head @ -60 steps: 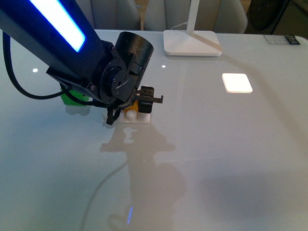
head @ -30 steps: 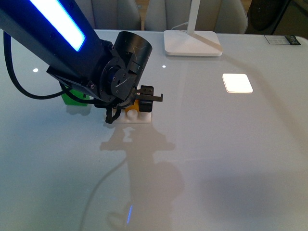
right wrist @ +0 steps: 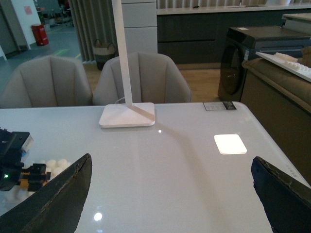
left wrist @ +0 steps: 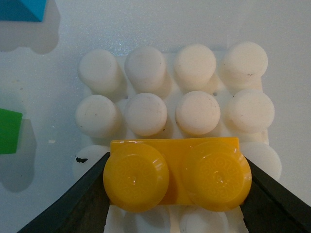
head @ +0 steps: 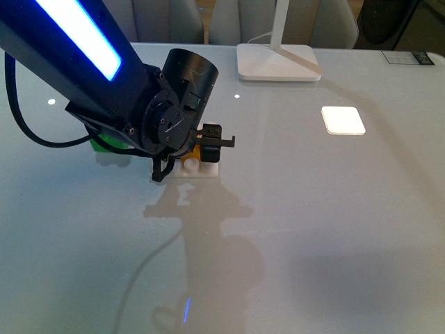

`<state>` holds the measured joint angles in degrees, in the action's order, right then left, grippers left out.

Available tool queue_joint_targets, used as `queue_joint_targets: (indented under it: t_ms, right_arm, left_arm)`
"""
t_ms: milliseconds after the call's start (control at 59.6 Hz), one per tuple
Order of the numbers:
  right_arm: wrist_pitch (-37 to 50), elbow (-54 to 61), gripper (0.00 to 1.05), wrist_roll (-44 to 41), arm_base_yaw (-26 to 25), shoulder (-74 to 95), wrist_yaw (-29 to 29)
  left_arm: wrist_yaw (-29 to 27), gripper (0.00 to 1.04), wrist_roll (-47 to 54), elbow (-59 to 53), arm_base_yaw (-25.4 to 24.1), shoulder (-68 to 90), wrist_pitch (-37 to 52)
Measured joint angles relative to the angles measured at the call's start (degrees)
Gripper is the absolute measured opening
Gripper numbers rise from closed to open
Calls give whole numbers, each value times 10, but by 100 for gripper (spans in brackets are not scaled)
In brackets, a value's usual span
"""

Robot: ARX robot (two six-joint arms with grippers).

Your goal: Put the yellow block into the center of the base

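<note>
So the left pincer (left wrist: 176, 194) is clamped on the yellow block (left wrist: 177, 177), one dark finger (left wrist: 80, 204) pressed against each short end. The block sits studs-up right over the base (left wrist: 194, 92), and its long axis runs parallel to the base's stud rows. In the left wrist view it covers the middle two studs of the third row, counting from the row nearest the blue brick (left wrist: 22, 9); two full rows are bare on that side, and bits of the last row peek out on the other. Can't tell if it's pressed fully down or just resting on the studs.

A green brick (left wrist: 9, 131) lies on the bench (head: 334, 229) just beside the base. The lamp foot (head: 278, 62) is well apart from the base.

The right pincer (right wrist: 170, 194) has its fingers spread wide with nothing between them, well apart from the base.
</note>
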<state>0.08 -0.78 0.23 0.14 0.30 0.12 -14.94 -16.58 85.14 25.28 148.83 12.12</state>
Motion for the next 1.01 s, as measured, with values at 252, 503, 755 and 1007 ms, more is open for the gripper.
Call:
queue_joint_targets:
  t_ms: [252, 503, 755, 1007]
  right_arm:
    - [0, 0, 96, 0, 0, 0, 0]
    - [0, 0, 96, 0, 0, 0, 0]
    - [0, 0, 96, 0, 0, 0, 0]
    - [0, 0, 96, 0, 0, 0, 0]
  left_arm:
    - [4, 64, 3, 0, -2, 0, 2]
    - [15, 84, 8, -5, -9, 0, 1]
    - [23, 97, 10, -22, -13, -13, 1]
    - [43, 97, 3, -62, -15, -41, 6]
